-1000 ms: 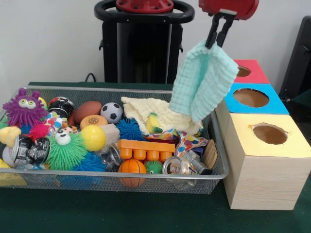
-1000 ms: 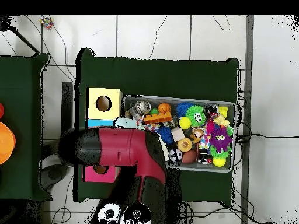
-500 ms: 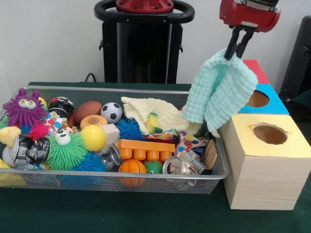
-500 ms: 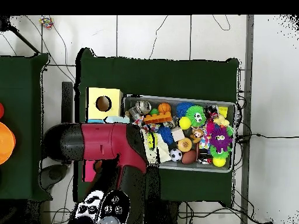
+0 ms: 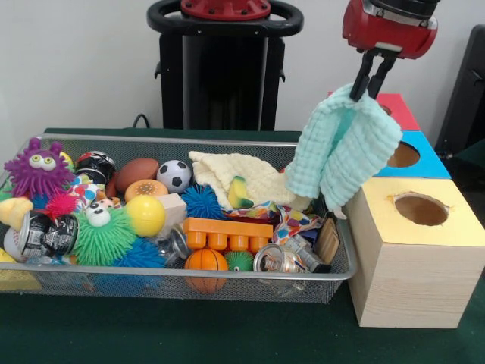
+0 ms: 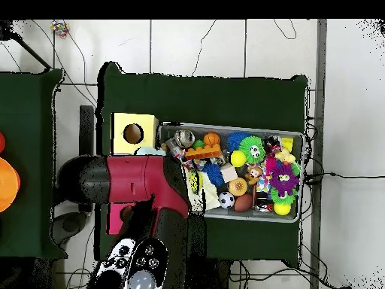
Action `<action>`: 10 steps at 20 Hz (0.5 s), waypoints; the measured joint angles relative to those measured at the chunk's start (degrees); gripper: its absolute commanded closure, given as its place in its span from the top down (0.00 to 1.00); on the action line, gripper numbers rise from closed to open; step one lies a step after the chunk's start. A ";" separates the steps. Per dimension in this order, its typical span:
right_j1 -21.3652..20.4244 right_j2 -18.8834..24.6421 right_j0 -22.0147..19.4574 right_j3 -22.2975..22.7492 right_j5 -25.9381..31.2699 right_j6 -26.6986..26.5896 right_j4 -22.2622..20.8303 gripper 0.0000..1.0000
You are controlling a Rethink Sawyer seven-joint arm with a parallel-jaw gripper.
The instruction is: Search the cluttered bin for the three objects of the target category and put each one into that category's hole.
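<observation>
My gripper (image 5: 370,85) hangs high above the bin's right end, shut on a mint-green knitted cloth (image 5: 342,148) that dangles from it beside the boxes. The cloth's lower edge hangs just left of the yellow-topped box (image 5: 420,220) and in front of the blue-topped box (image 5: 421,161). A red-topped box (image 5: 399,108) stands behind those. A pale yellow cloth (image 5: 241,176) lies in the wire bin (image 5: 189,279), and a patterned colourful cloth (image 5: 292,220) lies near the bin's right end. In the overhead view the red arm (image 6: 139,188) covers the gripper and most of the blue box.
The bin holds many toys: a purple monster (image 5: 36,168), a soccer ball (image 5: 174,175), an orange brick (image 5: 227,233), a small basketball (image 5: 205,262), cans (image 5: 276,259) and spiky balls (image 5: 102,239). In the overhead view the yellow box (image 6: 134,133) sits left of the bin.
The gripper carried the mint cloth rightward from over the bin toward the boxes, then held nearly still over the last half second; the cloth swung slightly.
</observation>
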 measured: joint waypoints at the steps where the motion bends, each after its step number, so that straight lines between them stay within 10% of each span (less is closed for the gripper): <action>1: 0.02 -0.01 0.03 0.00 0.00 0.00 0.08 0.00; 10: 0.65 -1.09 2.38 -0.46 0.00 0.17 1.28 0.00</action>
